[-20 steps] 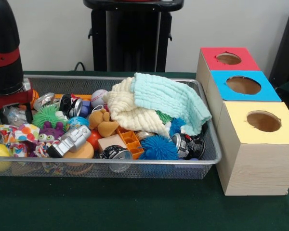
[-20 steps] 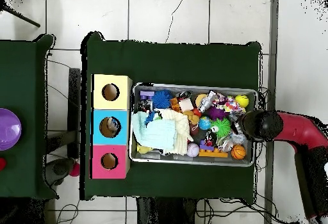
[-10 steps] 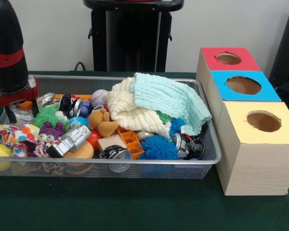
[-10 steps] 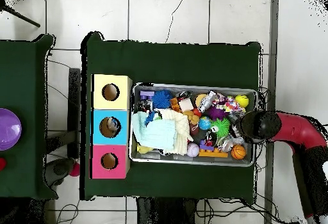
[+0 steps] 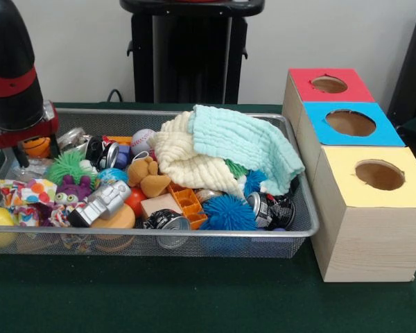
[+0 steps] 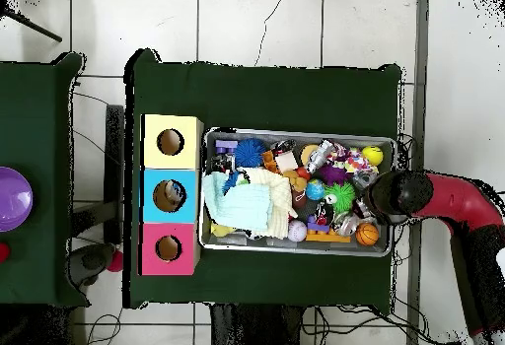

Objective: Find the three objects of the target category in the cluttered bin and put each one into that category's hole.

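Currently my gripper hangs over the wire bin's far corner, beside the small orange ball; it is open, and grasps nothing. Mint cloth drapes the cream cloth. Red box, blue box and yellow box stand beside the bin.

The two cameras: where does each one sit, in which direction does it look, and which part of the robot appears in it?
Front view: across the table, facing the wire bin and three boxes; the red-and-black arm descends at the left.
Overhead view: above, looking straight down; the arm enters from the right.
Both show the bin, the boxes and the small orange ball by the arm's end.
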Controlling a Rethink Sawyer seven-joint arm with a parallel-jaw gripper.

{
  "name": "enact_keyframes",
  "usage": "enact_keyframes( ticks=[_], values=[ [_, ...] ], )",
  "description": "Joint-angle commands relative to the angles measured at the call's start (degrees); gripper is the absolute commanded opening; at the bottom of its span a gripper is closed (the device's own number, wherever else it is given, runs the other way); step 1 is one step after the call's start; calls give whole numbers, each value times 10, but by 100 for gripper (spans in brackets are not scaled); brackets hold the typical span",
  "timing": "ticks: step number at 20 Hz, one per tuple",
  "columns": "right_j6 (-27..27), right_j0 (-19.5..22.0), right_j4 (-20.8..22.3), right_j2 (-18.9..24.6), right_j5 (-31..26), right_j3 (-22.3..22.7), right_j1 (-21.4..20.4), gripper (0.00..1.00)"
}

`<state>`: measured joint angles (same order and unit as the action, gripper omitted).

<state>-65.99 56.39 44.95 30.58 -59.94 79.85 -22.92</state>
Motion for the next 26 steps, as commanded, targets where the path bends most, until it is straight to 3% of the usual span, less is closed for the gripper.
enact_keyframes(
  ticks=[1,14,21,26],
  values=[
    [272,0,32,22,-72,0,20,100],
    [345,-13,40,20,-45,-16,19,100],
    [302,-37,68,5,30,-25,-6,100],
    [320,-49,99,1,41,-18,-23,100]
  ],
)
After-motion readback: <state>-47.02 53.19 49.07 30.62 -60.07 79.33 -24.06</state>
